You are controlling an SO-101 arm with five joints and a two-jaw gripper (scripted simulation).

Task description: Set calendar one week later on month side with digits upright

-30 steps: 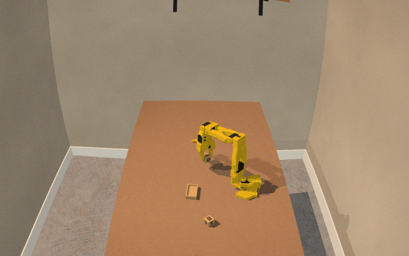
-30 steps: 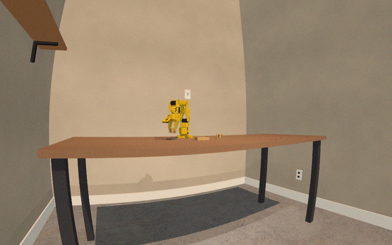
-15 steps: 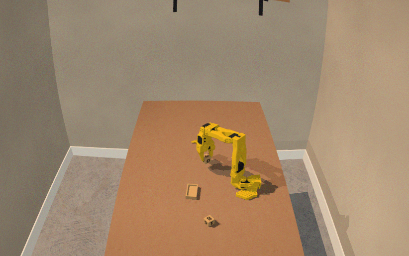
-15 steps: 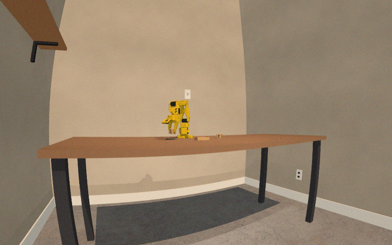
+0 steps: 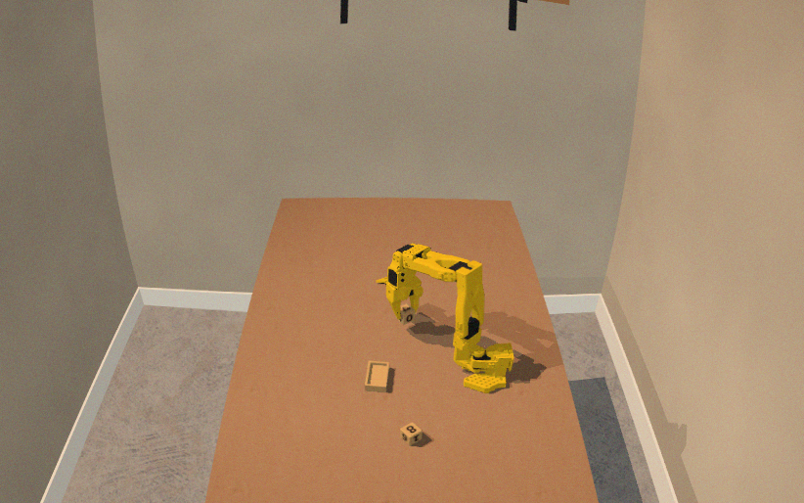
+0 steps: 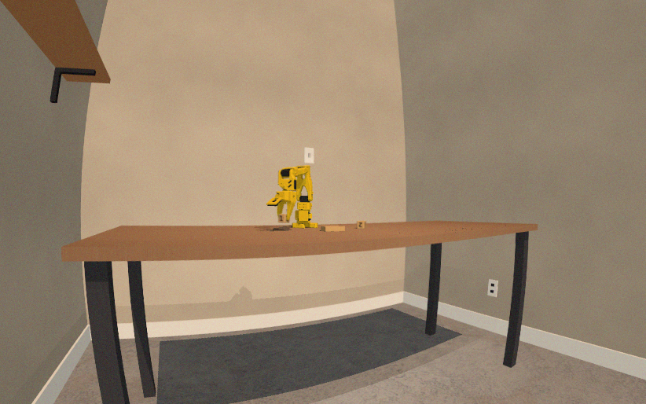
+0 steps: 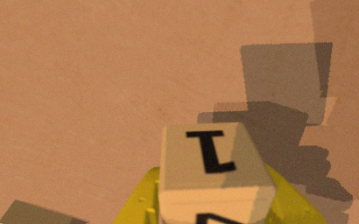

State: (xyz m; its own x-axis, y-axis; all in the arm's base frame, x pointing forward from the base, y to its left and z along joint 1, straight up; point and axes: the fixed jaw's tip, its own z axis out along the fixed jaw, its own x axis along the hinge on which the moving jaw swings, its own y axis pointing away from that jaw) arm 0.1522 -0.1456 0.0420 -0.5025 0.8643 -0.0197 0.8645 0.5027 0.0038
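My gripper (image 5: 407, 313) (image 6: 284, 219) is shut on a wooden digit cube (image 5: 409, 318) (image 6: 282, 218) (image 7: 213, 175) and holds it above the table, apart from its shadow. In the wrist view a 1 shows on one face and part of another digit on the face below it; a 0 faces the top view. The other cube (image 5: 411, 434) (image 6: 361, 225) lies on the table, with an 8 on top and a 2 towards the exterior camera. The wooden tray (image 5: 376, 389) (image 6: 332, 229) stands empty and flat between the two cubes; a corner of it (image 7: 35, 212) shows in the wrist view.
The arm's base (image 5: 485, 382) stands on the table (image 5: 305, 449) (image 6: 215, 245), to the right of the tray in the top view. The table's left edge lies beyond the tray. A wall shelf (image 6: 60, 34) hangs high up.
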